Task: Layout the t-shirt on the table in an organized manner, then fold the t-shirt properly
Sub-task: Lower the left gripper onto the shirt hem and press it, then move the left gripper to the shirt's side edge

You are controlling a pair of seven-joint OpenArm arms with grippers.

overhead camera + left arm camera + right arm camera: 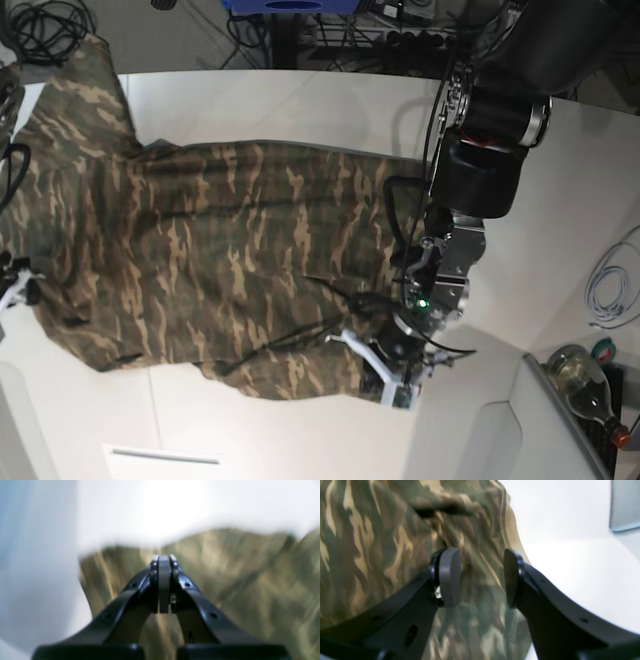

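Left hand [163, 558] shut, seemingly empty, over t-shirt [220, 260] hem; right hand [480, 577] half-open, empty, straddling the opposite edge.

The t-shirt [220, 270] lies spread across the bench [560, 230]. The left hand [392, 372] sits over the t-shirt's near right corner.

The left gripper [164, 558] is seen with its pads pressed flat together, nothing visible between them. The right gripper [480, 576] is held with its jaws parted. In the base view, the left arm [487, 140] is stretched downward.
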